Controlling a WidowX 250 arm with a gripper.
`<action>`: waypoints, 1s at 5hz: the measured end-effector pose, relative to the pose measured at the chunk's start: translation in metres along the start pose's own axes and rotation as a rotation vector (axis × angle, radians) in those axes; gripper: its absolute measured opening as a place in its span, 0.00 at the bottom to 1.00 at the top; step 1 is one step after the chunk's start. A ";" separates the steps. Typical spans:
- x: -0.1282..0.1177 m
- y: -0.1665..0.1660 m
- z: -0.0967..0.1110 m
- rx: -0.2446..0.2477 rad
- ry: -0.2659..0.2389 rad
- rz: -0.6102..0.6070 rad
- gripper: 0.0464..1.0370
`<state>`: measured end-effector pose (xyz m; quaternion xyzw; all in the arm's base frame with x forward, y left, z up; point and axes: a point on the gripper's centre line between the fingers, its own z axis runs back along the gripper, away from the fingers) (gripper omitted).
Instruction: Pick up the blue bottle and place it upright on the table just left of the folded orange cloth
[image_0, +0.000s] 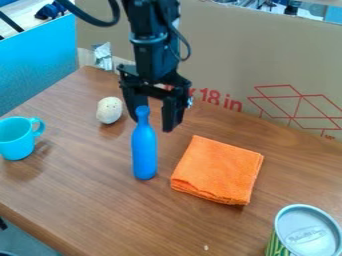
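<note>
The black gripper hangs over the upper middle of the table, its two fingers spread apart. Just in front of and below it a blue bottle stands upright, its neck overlapping the left finger in the view; whether they touch I cannot tell. To the bottle's right lies a folded orange cloth. A speckled whitish egg-shaped object rests left of the gripper. At the left edge stands a turquoise cup, its handle towards the right.
A can with a silver lid stands at the lower right corner. Behind the wooden table rises a cardboard wall with red print. A blue panel borders the left side, and crumpled foil sits at the back left.
</note>
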<state>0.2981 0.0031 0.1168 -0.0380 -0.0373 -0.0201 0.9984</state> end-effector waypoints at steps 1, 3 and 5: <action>-0.001 -0.002 0.023 0.007 -0.068 -0.007 0.97; -0.021 0.024 0.052 0.145 0.018 0.092 0.96; -0.043 0.092 0.064 0.188 0.047 0.255 0.96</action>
